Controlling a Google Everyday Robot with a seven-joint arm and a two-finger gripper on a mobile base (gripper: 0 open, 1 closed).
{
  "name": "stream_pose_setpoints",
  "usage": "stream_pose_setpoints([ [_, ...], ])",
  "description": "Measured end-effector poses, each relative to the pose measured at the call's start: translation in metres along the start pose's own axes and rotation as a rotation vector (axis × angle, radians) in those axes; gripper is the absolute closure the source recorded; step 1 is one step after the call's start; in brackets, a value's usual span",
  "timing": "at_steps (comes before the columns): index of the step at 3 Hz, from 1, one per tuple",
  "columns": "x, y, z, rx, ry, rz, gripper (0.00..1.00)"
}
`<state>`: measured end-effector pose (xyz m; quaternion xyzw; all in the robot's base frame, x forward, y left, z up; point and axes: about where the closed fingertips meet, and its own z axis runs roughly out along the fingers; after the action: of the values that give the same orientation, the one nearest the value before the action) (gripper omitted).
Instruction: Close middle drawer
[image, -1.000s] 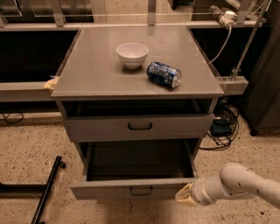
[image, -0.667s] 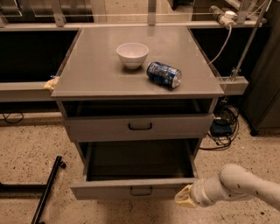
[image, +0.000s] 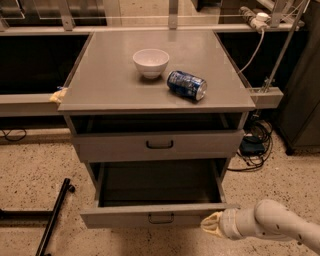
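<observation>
Middle drawer (image: 155, 216) — grey, pulled well out of cabinet (image: 110, 85), low front with dark loop handle, box interior showing. Gripper (image: 212, 225) — at the drawer front's right end, low right in my view; closed. On top: white bowl (image: 151, 62), blue can (image: 186, 85) lying on its side

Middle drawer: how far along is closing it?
Done: the hand sits at the right end, as seen, of the front of the middle drawer. In hand: a push, it seems. Left: all the closing; the drawer stands pulled far out.
</observation>
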<state>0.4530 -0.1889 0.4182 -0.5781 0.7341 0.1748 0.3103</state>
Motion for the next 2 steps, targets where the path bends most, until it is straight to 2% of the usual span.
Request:
stream_pose_setpoints([
  [1,-0.005,-0.016,0.004,0.074,-0.043,-0.129,1.00],
  [2,-0.012,-0.028,0.006,0.123,-0.072,-0.214,1.00],
])
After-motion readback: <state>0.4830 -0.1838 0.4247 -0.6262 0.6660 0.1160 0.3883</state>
